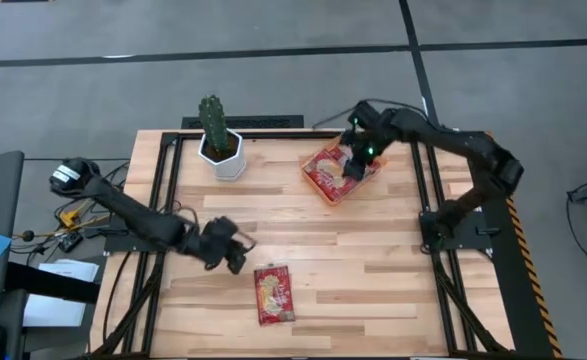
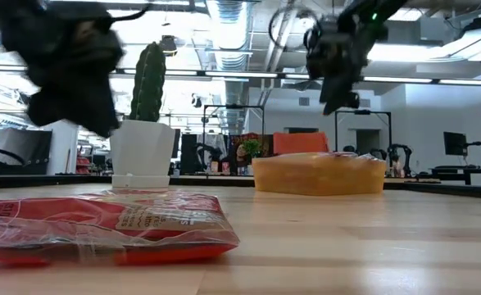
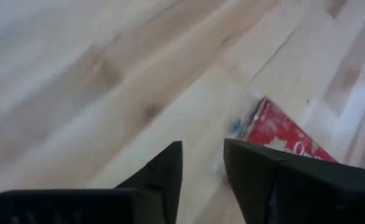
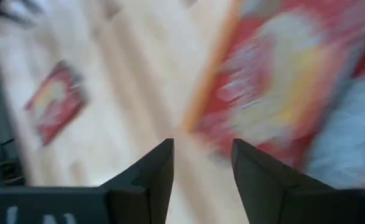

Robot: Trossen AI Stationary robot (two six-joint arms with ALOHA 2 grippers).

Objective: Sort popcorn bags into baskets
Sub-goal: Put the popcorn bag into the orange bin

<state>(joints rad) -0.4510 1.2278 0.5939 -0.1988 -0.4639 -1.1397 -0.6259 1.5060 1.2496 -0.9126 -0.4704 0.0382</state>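
One red popcorn bag with a cream centre panel lies flat on the table near its front edge; it fills the low view's left foreground. The orange basket at the table's far right holds several red bags. My left gripper is open and empty, just left of and behind the loose bag, whose corner shows in the left wrist view. My right gripper is open and empty above the basket, whose rim and bags show in the right wrist view.
A white pot with a green cactus stands at the table's far left of centre. Black frame rails run along the table's left and right sides. Bare wood lies between the cactus, the basket and the loose bag.
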